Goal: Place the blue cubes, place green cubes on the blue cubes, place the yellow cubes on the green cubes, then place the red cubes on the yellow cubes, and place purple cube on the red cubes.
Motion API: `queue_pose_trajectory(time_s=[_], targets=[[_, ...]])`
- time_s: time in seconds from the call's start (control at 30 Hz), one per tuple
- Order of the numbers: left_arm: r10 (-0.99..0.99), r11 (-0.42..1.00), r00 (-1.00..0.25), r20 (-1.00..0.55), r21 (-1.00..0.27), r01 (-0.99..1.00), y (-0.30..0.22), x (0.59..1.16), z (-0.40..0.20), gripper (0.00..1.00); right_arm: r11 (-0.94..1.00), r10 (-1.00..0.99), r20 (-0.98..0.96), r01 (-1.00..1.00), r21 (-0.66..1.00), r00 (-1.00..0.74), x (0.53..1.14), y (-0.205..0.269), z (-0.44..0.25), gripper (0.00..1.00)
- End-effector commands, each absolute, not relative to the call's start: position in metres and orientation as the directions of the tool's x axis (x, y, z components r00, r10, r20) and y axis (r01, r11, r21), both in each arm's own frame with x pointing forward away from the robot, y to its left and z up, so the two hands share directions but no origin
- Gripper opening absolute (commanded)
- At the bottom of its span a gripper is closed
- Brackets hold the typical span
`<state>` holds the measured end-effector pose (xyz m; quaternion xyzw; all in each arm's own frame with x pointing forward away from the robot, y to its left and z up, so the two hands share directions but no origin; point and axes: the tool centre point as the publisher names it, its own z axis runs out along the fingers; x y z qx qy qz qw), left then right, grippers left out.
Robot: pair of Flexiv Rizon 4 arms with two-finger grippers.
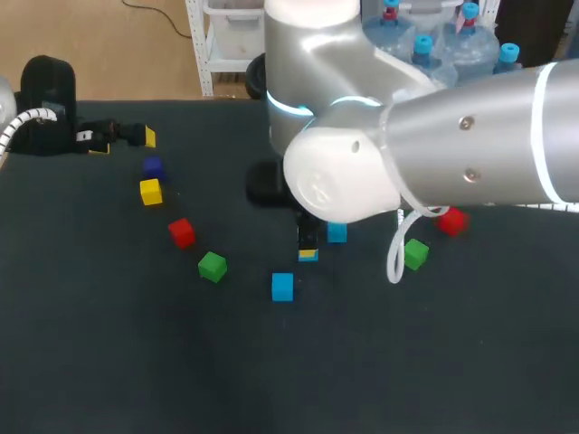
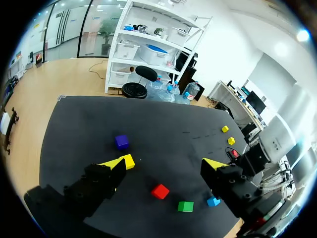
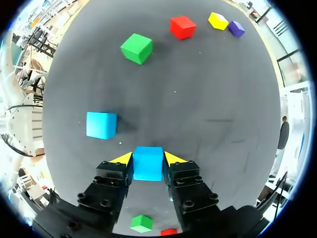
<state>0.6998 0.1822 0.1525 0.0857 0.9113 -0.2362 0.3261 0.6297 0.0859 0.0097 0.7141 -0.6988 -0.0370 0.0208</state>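
My right gripper [image 3: 147,159] is shut on a light blue cube [image 3: 147,163], its yellow-tipped fingers pressing on two sides. In the head view this cube [image 1: 336,232] shows at the right gripper's fingertips. A second blue cube [image 3: 101,125] [image 1: 282,287] lies on the mat ahead and to one side. Farther ahead lie a green cube [image 3: 136,48] [image 1: 212,267], a red cube [image 3: 182,27] [image 1: 182,232], a yellow cube [image 3: 218,21] [image 1: 151,192] and a purple cube [image 3: 236,28] [image 1: 153,167]. My left gripper [image 1: 125,140] [image 2: 166,166] is open and empty at the far left.
Behind the right gripper sit another green cube [image 1: 415,254] [image 3: 142,223] and another red cube [image 1: 451,221] [image 3: 168,231]. The left wrist view shows two small yellow pieces [image 2: 228,135] near my right arm. The black mat [image 1: 136,362] has free room in front.
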Motion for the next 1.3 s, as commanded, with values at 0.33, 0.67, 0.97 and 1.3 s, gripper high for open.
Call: queue_pose_trajectory(time_s=[0.33,0.67,0.97,1.3], targets=[[0.001,0.868,-0.769,-0.640,-0.381,0.318,0.184,0.700,0.151,1.00,0.016,-1.000,-0.018,-0.995,0.100,-0.018,0.655,0.087,0.003,0.00],[0.001,0.868,-0.769,-0.640,-0.381,0.318,0.184,0.700,0.151,1.00,0.036,-0.999,-0.016,-0.994,0.106,-0.038,0.664,0.084,-0.002,0.00],[0.001,0.868,-0.769,-0.640,-0.381,0.318,0.184,0.700,0.151,1.00,0.054,-0.998,-0.014,-0.992,0.113,-0.056,0.669,0.083,-0.005,0.00],[0.001,0.868,-0.769,-0.640,-0.381,0.318,0.184,0.700,0.151,1.00,0.069,-0.997,-0.019,-0.991,0.111,-0.071,0.674,0.082,-0.004,0.00]])
